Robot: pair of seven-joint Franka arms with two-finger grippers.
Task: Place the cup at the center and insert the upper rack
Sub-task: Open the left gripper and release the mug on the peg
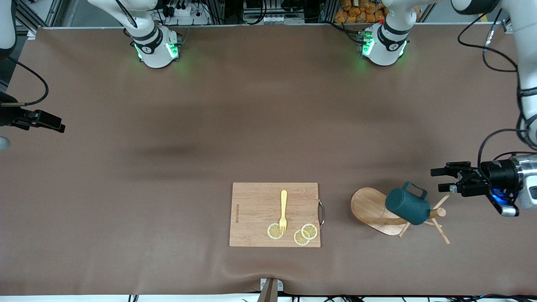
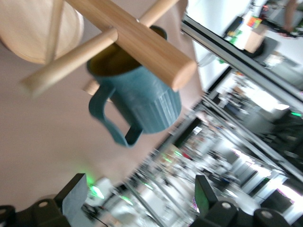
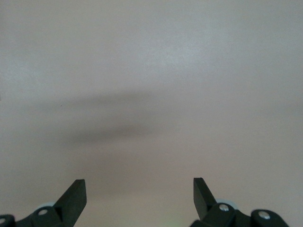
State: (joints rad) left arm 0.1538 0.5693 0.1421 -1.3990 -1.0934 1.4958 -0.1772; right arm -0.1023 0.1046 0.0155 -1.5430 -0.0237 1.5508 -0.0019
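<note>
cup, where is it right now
In the front view the cup hangs on the upright upper rack, toward the left arm's end of the table, beside the cutting board.

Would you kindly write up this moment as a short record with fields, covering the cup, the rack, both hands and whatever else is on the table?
cup: teal ribbed cup hanging on the mug tree
rack: wooden mug tree standing upright, toward the left arm's end of the table
left hand: left hand open, empty, beside the cup and apart from it
right hand: right hand open, empty, waiting over bare table at the right arm's end
cutting board: cutting board beside the rack
on board: yellow fork, lemon slices
</note>
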